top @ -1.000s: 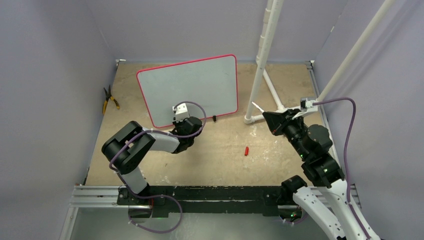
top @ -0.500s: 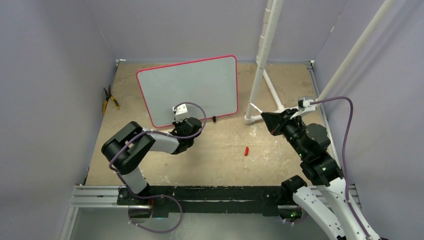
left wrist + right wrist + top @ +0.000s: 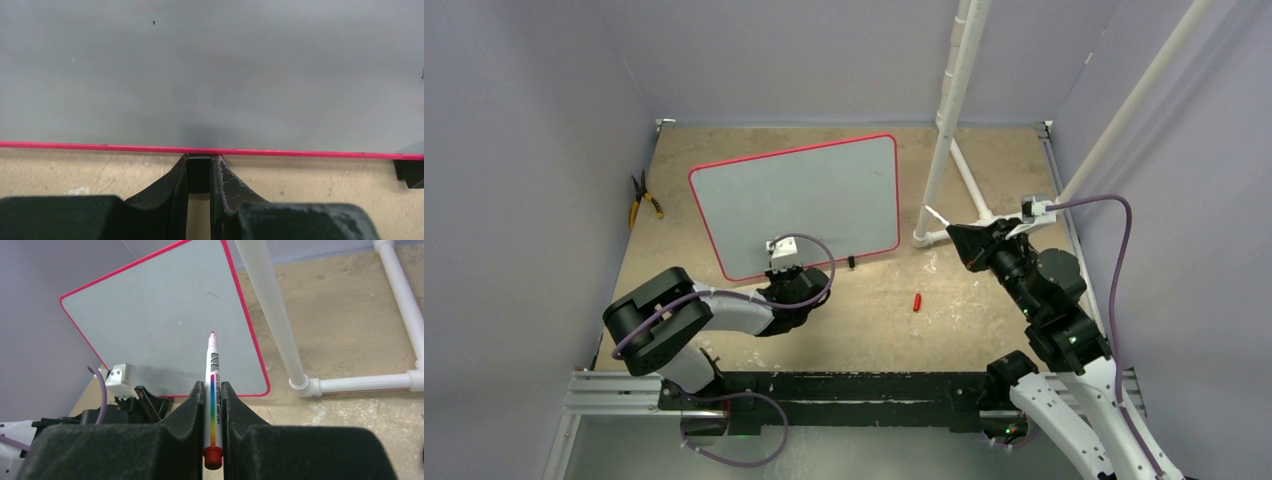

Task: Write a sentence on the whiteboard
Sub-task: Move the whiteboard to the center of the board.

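Just now the whiteboard (image 3: 814, 200) came nearer my bases than a second ago, dragged as my left arm pulled back. My left fingers (image 3: 226, 181) had narrowed and were pinched on one of its black feet, just below its lower red rim. It stood at mid-bench (image 3: 874, 330), left of centre, face blank; no sentence on it yet. My right fingers (image 3: 192, 405) stayed clamped on the uncapped marker (image 3: 212, 375), tip aimed at the board but well short of it. Its red cap (image 3: 916, 301) lay on the bench. Likely repositioning for reach; writing not started.
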Tool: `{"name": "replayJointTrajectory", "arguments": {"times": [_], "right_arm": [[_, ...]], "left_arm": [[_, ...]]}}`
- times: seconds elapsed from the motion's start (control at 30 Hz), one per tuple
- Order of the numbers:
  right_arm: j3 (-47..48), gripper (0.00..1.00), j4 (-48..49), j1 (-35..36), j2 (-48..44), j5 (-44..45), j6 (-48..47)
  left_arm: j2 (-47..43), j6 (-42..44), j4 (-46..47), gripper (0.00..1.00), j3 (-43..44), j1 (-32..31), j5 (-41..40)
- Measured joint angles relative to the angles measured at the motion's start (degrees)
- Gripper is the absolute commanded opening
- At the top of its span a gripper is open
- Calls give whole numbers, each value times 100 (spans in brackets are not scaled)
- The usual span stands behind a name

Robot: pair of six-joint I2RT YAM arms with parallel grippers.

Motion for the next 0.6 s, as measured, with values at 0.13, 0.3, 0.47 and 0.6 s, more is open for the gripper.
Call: {"name": "replayJointTrajectory", "arguments": {"times": [0.13, 0.3, 0.47, 0.6], "right_arm": [[0, 0, -4, 0, -70, 2, -2], [0, 0, -11, 0, -157, 4, -2], [2, 0, -35, 0, -229, 20, -4], [4, 0, -87, 0, -232, 37, -4]], "left_arm": [[-151, -291, -245, 0, -127, -382, -179], [-181, -726, -625, 0, -140, -931, -450], [-186, -1298, -1110, 0, -133, -1515, -737], [-94, -1602, -1399, 0, -52, -1976, -909]]}}
